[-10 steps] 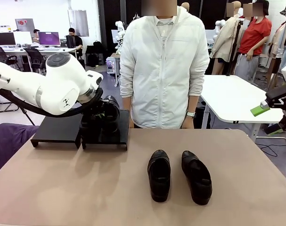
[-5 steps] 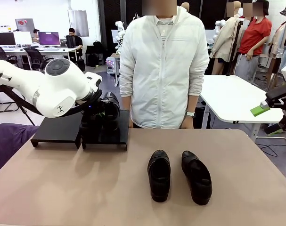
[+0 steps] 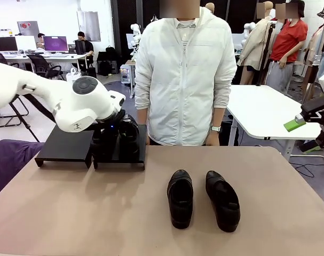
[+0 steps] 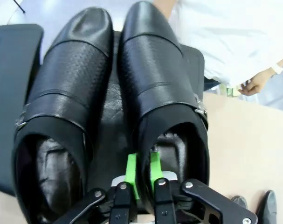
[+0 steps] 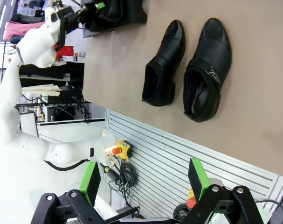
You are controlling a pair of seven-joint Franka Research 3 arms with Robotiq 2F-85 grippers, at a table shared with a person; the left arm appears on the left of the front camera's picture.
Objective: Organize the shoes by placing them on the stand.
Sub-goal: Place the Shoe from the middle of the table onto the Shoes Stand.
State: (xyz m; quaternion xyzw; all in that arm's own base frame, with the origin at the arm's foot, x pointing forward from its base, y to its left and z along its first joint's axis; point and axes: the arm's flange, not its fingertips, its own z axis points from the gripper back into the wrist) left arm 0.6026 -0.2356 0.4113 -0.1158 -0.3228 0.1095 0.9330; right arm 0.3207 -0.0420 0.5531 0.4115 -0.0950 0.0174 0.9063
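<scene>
left gripper [image 4: 142, 171] sits at the heel end of a glossy black leather slip-on shoe [image 4: 155, 79], the one on picture right in the left wrist view. Its fingers are nearly together, pinching that shoe's side wall at the opening, with one green pad [image 4: 131, 173] outside the wall and the other pad inside the opening. Calling it the pinched shoe

pinched shoe stands upright on a low matte-black rectangular platform [image 3: 136, 156], toe toward the person in the white jacket [image 3: 186, 80]. A matching second shoe [image 4: 66, 84] stands just beside it on the same platform, parallel, toe the same way. Can't tell whether their sides touch

other platform [image 3: 63, 146] of the stand, same make, is just beside the first one on the robot's left

on the tan worktop [image 3: 71, 213], near the middle and well apart from the stand, are two more shoes of the same kind: left loose shoe [image 3: 180, 198] and right loose shoe [image 3: 222, 200]. They lie side by side with a gap between them

right gripper [image 5: 143, 179] has its fingers spread wide with nothing between them, and it is off the worktop's right edge. Both loose shoes lie well ahead of its fingers, apart from them
</scene>
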